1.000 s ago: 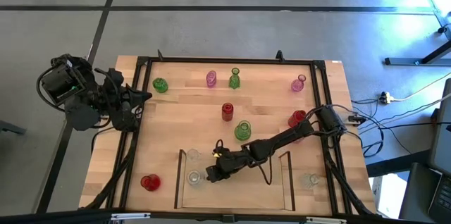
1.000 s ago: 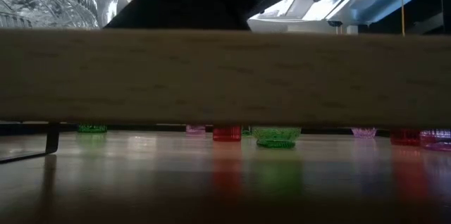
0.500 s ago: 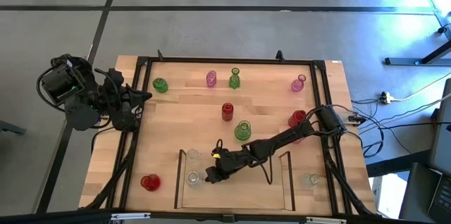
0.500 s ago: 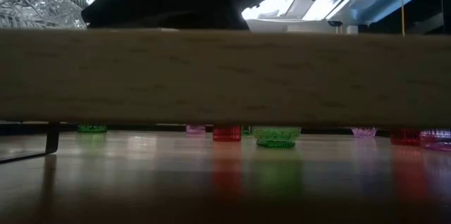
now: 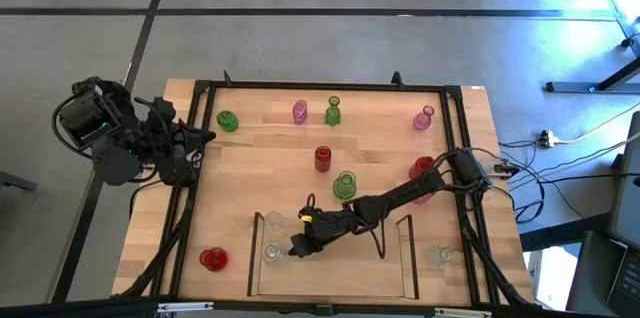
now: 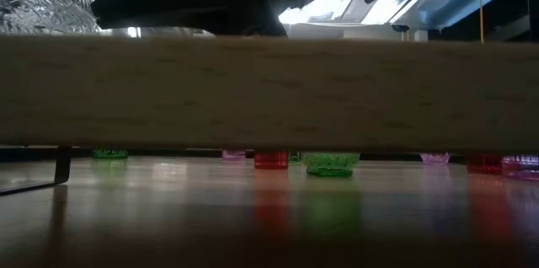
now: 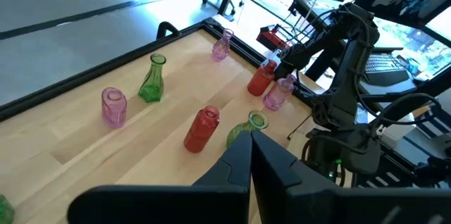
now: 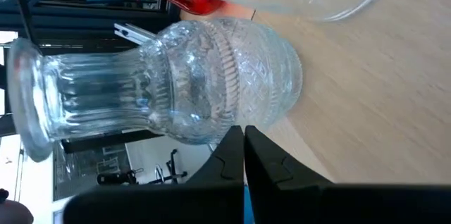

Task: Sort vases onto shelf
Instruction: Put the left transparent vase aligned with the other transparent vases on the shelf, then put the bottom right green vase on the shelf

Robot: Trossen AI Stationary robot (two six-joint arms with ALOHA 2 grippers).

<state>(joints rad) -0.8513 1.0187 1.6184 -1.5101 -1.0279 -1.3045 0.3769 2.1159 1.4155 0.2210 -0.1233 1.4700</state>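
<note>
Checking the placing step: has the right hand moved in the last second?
Yes. The right hand, shut, has risen slightly, staying beside the clear vase inside the shelf.

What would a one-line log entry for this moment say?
right gripper: shut, empty, beside clear vase on shelf | left gripper: shut, waiting at table's left edge

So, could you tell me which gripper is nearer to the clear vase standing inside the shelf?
The right. The right gripper, shut, sits just beside the clear vase inside the shelf. The left gripper, also shut, waits far off at the table's left edge.
</note>
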